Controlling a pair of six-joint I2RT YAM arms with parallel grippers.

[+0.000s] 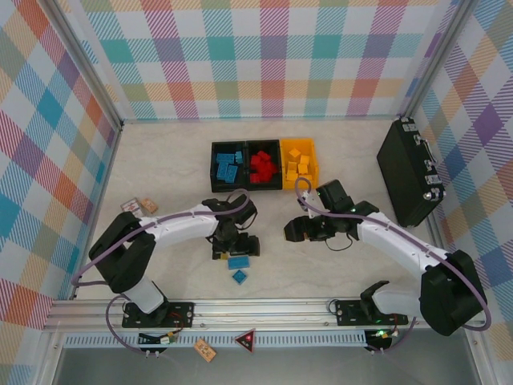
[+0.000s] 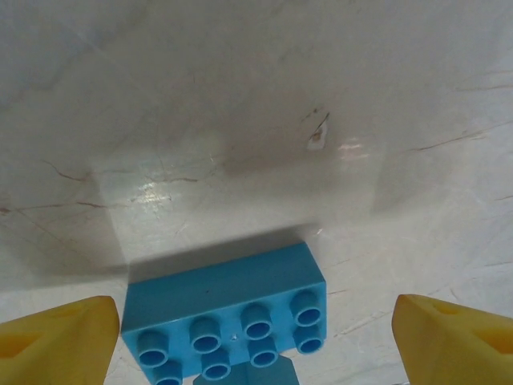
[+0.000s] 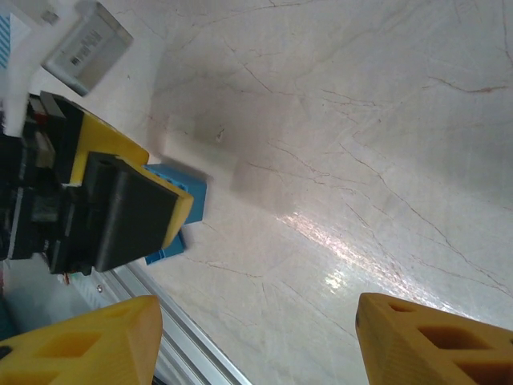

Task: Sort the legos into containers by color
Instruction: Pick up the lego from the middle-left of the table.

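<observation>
Blue brick [image 2: 224, 317], cut off below, seemingly sits under spread left hand [image 2: 256, 341].

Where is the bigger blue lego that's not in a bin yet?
In the top view, the bigger blue lego lies on the table left of the middle, right beside the left tool, with the smaller blue lego just below it in the picture.

- I read the table [image 2: 240, 120] as a smooth, glossy, marble-look top; light glares off it.
- The blue brick [image 2: 224, 309] is smooth plastic with a soft sheen.
- On the left gripper [image 2: 258, 345], the fingers [image 2: 56, 341] look like matt, faintly grainy yellow plastic.
- The bins [image 1: 213, 167] look like moulded plastic.
- The black case [image 1: 405, 172] is matt, and its latches [image 1: 434, 192] are shiny metal.
- The front rail [image 1: 264, 309] is brushed metal.
</observation>
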